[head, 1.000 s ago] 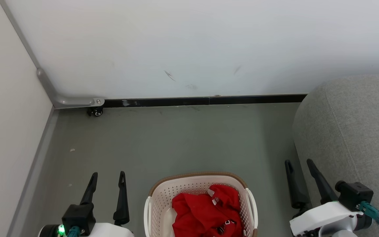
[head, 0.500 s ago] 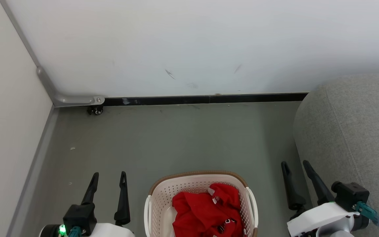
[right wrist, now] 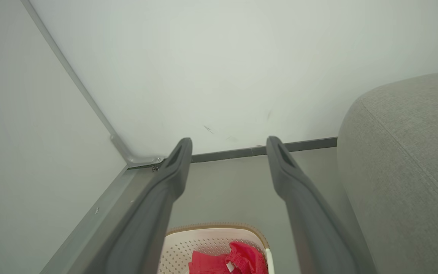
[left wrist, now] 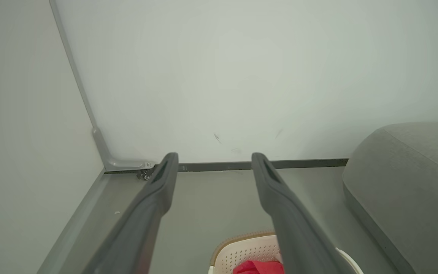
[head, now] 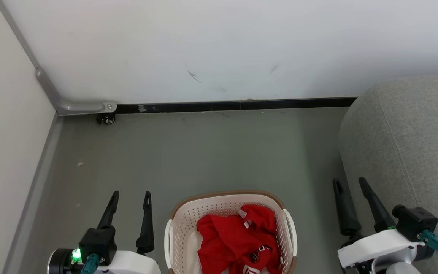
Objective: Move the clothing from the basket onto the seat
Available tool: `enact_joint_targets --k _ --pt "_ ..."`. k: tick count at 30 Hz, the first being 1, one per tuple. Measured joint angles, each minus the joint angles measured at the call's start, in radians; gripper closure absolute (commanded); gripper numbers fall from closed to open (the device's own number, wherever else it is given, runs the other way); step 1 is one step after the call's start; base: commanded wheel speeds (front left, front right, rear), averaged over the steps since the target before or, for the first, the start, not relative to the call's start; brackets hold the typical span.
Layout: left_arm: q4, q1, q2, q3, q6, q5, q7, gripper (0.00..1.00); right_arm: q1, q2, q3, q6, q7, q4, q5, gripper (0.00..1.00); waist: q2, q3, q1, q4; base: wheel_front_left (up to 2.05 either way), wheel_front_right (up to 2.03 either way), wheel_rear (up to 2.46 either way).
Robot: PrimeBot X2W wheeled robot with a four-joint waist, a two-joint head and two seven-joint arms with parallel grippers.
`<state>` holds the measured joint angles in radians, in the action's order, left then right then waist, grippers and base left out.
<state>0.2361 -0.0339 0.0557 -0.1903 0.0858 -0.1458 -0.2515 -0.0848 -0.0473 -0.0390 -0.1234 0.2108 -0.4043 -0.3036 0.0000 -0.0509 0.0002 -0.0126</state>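
The red clothing point(head: 234, 243) lies heaped in the cream basket point(head: 184, 228) on the grey floor point(head: 203, 152), between the left gripper point(head: 132, 193) and the right gripper point(head: 349, 180), both spread apart and empty, with the grey seat point(head: 405, 144) just beside the right one.

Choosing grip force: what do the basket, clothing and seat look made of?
Basket: probably moulded plastic, matte cream, perforated walls, brown rim. Clothing: soft red fabric, crumpled into folds, white trim. Seat: grey woven upholstery; weave and stitched seam show.
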Motion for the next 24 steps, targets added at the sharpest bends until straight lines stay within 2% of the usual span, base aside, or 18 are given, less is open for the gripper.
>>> enact_joint_targets --k 16,24 --pt "0.085 -0.117 0.001 -0.064 -0.047 0.037 0.0 0.0 0.002 0.003 0.096 0.0 0.013 0.072 0.025 0.0 0.0 -0.09 -0.0001 0.031 0.0 0.0 0.0" --pt "0.143 -0.185 0.0 -0.088 -0.065 0.054 0.0 0.0 -0.004 0.004 0.112 0.0 0.018 0.109 0.024 0.0 0.0 -0.154 -0.0001 0.053 0.0 0.0 0.0"
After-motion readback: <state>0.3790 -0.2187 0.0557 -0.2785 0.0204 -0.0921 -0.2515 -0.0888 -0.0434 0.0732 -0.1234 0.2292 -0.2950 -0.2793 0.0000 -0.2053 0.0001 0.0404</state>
